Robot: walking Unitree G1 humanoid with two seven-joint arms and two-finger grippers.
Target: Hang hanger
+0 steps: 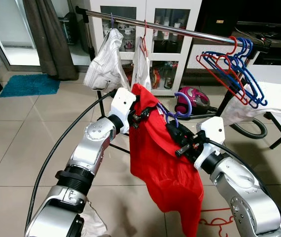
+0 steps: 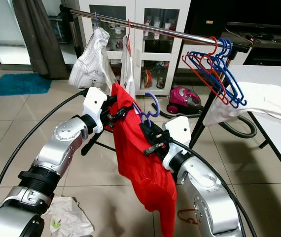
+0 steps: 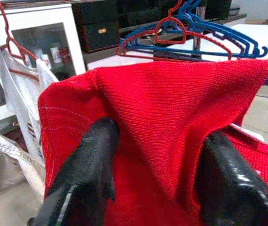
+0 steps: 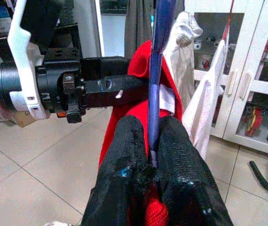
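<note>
Head views: left pincer (image 1: pixel 141 116) open around the upper edge of a red garment (image 1: pixel 167 173), right pincer (image 1: pixel 174 132) closed on the purple hanger (image 1: pixel 179 112), whose hook rises just above it, below the steel rail (image 1: pixel 180 30) carrying white clothes and red and blue hangers (image 1: pixel 234 74). Left wrist view: two black fingers (image 3: pixel 89 160) set apart with a fold of red knit loose between them. Right wrist view: fingers (image 4: pixel 124 160) pressed together on the slim purple hanger stem, red garment behind.
</note>
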